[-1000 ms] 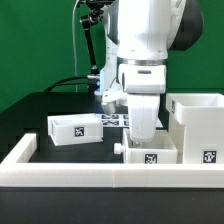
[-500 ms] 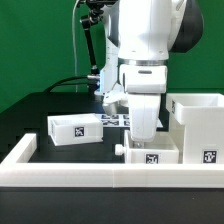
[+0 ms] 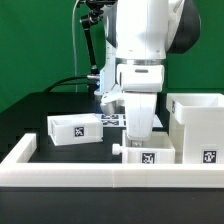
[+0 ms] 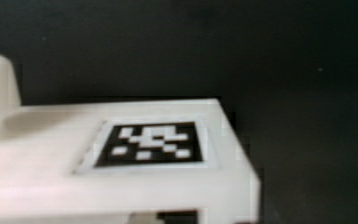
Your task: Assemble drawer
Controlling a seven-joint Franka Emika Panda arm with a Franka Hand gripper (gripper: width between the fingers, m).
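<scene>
A small white tray (image 3: 150, 153) with a tag on its front stands just behind the border wall, a small knob on its left side. My gripper (image 3: 140, 136) hangs straight over its back edge, and the tray hides the fingertips. The wrist view shows this tray's tagged face (image 4: 149, 143) very close and blurred, with no finger clearly visible. A second tagged tray (image 3: 75, 129) lies to the exterior view's left. The tall open housing (image 3: 200, 125) stands at the exterior view's right, a small gap from the first tray.
The long low white border wall (image 3: 100, 176) runs along the front and up the left side. The marker board (image 3: 113, 120) lies flat behind the trays. Black cables and a stand rise behind the arm before a green backdrop.
The arm's hand has shifted very slightly up and to the exterior view's left. The knobbed tray has shifted slightly left; the other tray and the housing have not moved.
</scene>
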